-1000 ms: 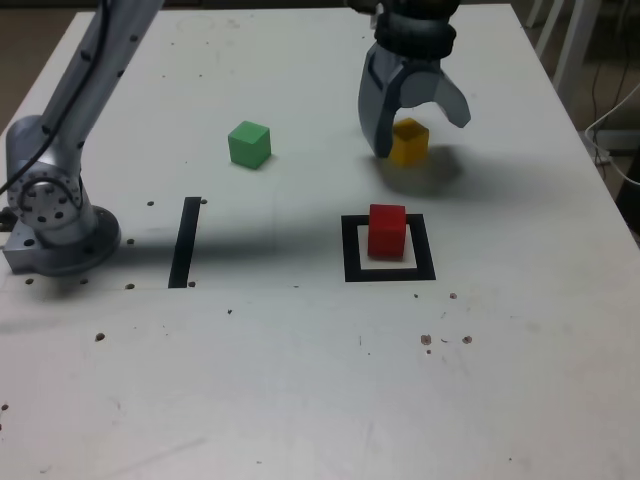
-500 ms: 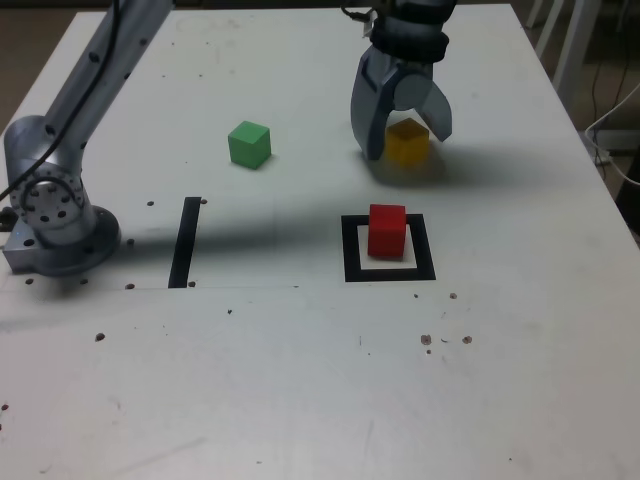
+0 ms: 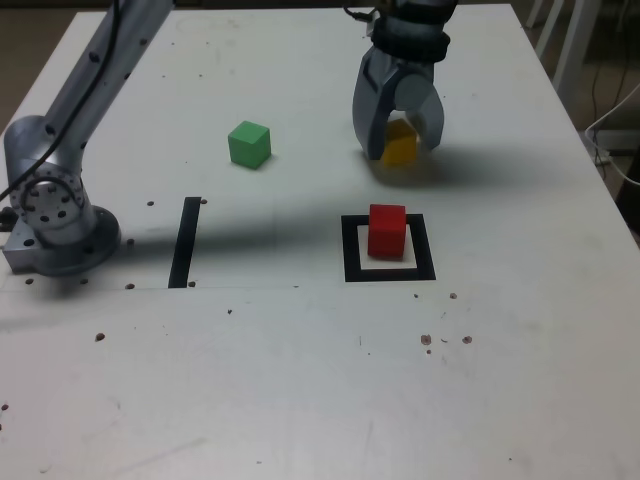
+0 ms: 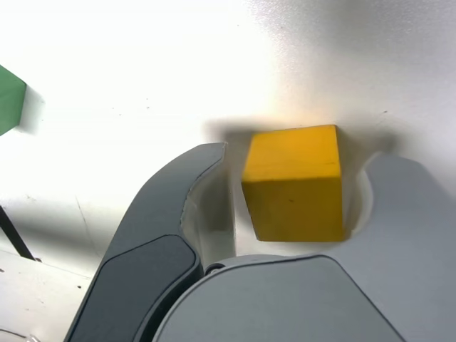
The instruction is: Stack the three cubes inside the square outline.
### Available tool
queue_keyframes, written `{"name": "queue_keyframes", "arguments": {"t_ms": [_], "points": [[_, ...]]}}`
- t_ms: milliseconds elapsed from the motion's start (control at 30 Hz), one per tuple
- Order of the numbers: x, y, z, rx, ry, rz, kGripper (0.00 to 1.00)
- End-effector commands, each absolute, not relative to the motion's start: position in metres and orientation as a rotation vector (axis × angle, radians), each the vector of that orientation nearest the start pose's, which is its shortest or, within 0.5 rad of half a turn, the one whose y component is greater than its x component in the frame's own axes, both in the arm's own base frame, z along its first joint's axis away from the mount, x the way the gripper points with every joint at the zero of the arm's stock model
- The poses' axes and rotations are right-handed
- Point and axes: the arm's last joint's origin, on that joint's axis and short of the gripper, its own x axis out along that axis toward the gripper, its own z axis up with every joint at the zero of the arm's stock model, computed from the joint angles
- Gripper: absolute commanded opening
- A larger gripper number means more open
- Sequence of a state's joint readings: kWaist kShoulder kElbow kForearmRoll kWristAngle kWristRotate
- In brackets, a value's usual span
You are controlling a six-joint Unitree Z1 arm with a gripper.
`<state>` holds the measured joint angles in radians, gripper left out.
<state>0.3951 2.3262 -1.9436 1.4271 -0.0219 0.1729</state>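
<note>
We're set to grasp the yellow cube (image 4: 296,185), gripper (image 3: 403,150) apart around it; next, clamp, lift, then exterior-view six o'clock onto the red cube (image 3: 387,232)

A white tabletop (image 3: 250,370) fills most of the scene, its far edge set against a dark strip of background. Its surface is marked with small dark specks and scuffs, and a thin straight seam runs across the left part. Light falls brightly on the near half, and soft shadows cross the middle. Beyond the right edge stand pale metal legs (image 3: 575,50), with a thin white cable (image 3: 612,170) curling near them. Brownish floor (image 3: 25,50) shows at the far left.
</note>
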Motion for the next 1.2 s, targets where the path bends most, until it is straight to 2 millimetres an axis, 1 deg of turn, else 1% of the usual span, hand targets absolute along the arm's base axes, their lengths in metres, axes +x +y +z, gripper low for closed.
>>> {"name": "queue_keyframes", "arguments": {"t_ms": [0,400,600,767,867,1167], "points": [[0.402,0.166,0.213,-0.253,1.791,0.105,0.31],[0.399,0.163,0.216,-0.24,1.801,0.105,0.31],[0.396,0.152,0.229,-0.185,1.791,0.103,0.31],[0.391,0.13,0.249,-0.113,1.778,0.081,0.31],[0.387,0.111,0.261,-0.071,1.773,0.052,0.31],[0.375,0.06,0.287,0.02,1.776,-0.045,0.31]]}}
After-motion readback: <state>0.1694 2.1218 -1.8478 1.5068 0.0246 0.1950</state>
